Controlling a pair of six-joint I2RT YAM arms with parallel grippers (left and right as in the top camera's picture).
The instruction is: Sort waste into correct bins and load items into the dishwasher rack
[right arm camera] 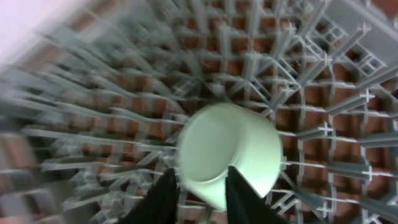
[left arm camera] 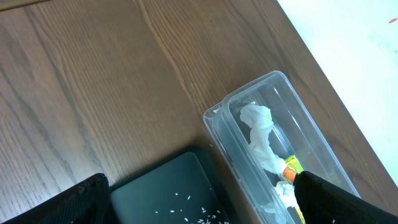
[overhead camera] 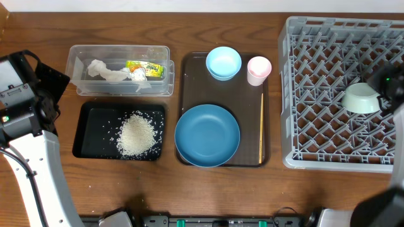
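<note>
The mint green bowl (overhead camera: 361, 98) lies in the dishwasher rack (overhead camera: 315, 38), at three o'clock. My right end effector (right arm camera: 202, 186) is above it, clear of its rim. Retreating wouldn't drag or tip the bowl. My left end effector (left arm camera: 199, 199) is wide open and empty.

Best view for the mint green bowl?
Overhead: the mint green bowl shows sharp, inside the dishwasher rack. Right wrist has it close but motion-blurred, behind the right gripper. Left wrist misses it.
</note>
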